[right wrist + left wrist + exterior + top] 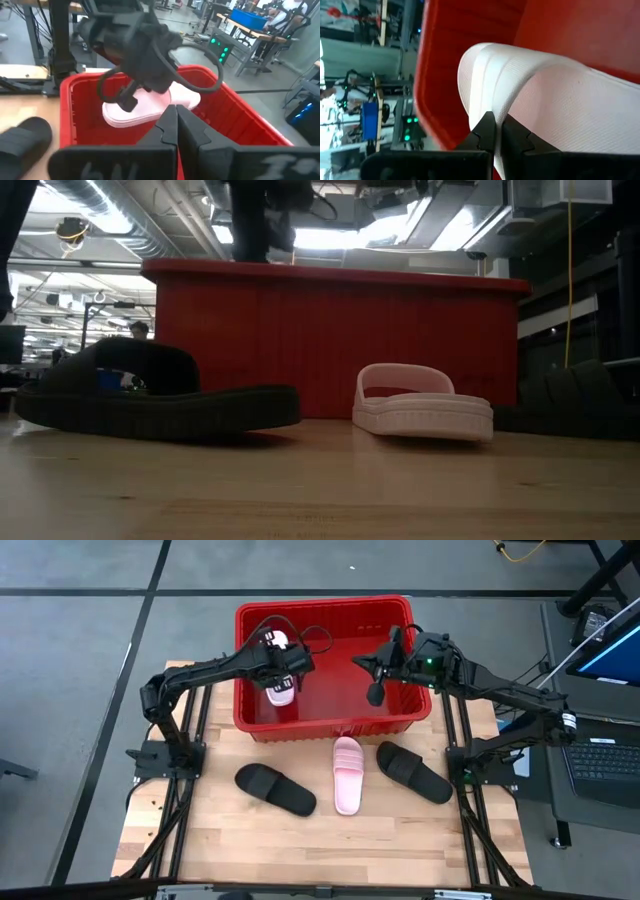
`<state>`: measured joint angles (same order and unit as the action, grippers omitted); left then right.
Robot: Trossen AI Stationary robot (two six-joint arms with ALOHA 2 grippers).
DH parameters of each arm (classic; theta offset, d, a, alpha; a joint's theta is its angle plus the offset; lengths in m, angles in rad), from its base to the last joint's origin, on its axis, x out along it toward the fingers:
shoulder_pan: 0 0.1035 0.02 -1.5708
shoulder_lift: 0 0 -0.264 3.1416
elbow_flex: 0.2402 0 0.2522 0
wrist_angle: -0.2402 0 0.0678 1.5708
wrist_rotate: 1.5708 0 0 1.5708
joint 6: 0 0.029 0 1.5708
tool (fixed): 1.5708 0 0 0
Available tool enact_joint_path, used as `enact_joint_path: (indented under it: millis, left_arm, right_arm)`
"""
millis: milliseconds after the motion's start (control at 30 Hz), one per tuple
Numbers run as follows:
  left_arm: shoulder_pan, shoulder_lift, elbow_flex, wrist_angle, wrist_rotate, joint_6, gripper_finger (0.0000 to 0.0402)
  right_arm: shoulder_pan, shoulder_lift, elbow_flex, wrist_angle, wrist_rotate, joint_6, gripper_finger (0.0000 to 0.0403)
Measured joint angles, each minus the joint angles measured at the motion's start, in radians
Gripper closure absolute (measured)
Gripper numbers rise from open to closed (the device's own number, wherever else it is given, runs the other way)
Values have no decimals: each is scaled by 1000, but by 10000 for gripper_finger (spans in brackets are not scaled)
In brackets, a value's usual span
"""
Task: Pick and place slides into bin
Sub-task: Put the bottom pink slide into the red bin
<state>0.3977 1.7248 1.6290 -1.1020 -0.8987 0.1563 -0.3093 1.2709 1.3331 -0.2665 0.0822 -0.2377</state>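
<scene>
The red bin [325, 615] stands at the table's far middle. My left gripper [280, 672] is over the bin's left half, shut on a pale pink slide [281, 695] that sits within the bin's walls. The slide also shows in the right wrist view [150, 107]. My right gripper [375, 693] hangs over the bin's right half, shut and empty. A second pink slide [347, 773] lies sole down on the table in front of the bin. One black slide [275, 790] lies to its left and another black slide [413, 772] to its right. My left gripper pinches the pink slide's ribbed strap by its edge [490, 102] between its two fingers. It comes from above, pointing down into the bin. The slide hangs below the fingers, roughly level [130, 116]. Whether it touches the bin's floor, I cannot tell.
The bin's near wall [330, 340] rises right behind the three slides on the table. Bare wooden table top [330, 840] lies toward the near edge. A desk with a laptop [605, 755] stands beyond the table's right edge.
</scene>
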Motion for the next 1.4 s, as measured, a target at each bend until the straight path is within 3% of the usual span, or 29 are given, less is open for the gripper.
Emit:
enact_joint_path:
  millis: [100, 233, 633, 767, 1400]
  left_arm:
    - [23, 0, -69, 136, 91, 87, 398]
    - [61, 0, -149, 277, 131, 187, 398]
    - [211, 0, -276, 507, 282, 367, 398]
    - [250, 0, -313, 560, 385, 418, 398]
    - [337, 0, -366, 636, 403, 426, 398]
  right_arm:
    - [-3, 0, 0, 0, 1, -32, 401]
    - [-3, 0, 0, -3, 2, -34, 401]
    - [-3, 0, 0, -83, 2, -39, 401]
    - [-3, 0, 0, -87, 2, -38, 401]
    - [-3, 0, 0, -119, 2, -37, 400]
